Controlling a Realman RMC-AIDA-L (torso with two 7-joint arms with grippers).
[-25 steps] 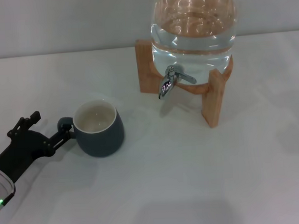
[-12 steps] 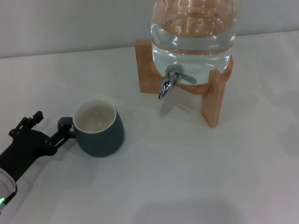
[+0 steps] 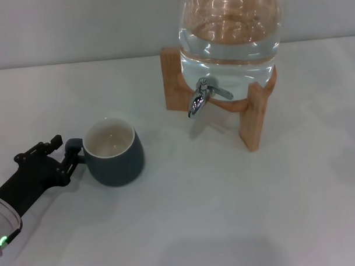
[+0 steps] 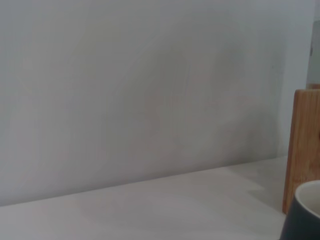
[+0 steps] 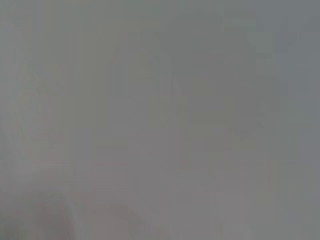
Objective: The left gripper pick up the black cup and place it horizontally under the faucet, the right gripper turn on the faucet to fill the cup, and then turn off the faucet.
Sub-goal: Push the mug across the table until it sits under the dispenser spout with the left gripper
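While its fingers (image 3: 66,153) are spread, one touching the handle, the left gripper (image 3: 57,152) sits beside the black cup (image 3: 112,153), which stands upright on the white worktop (image 3: 227,213), apart from the faucet (image 3: 201,97) on the glass jar (image 3: 230,35), before a pale wall.

Open counter (image 3: 186,214) lay to the right of the left hand (image 3: 58,153). Only the black cup (image 3: 111,153) stood against its fingertips. Farther beyond, the wooden stand (image 3: 253,116) and faucet (image 3: 201,97) blocked passage.

Clear glass jar (image 3: 229,32) of water, on wooden stand (image 3: 254,116) — white table (image 3: 238,212), grey wall behind
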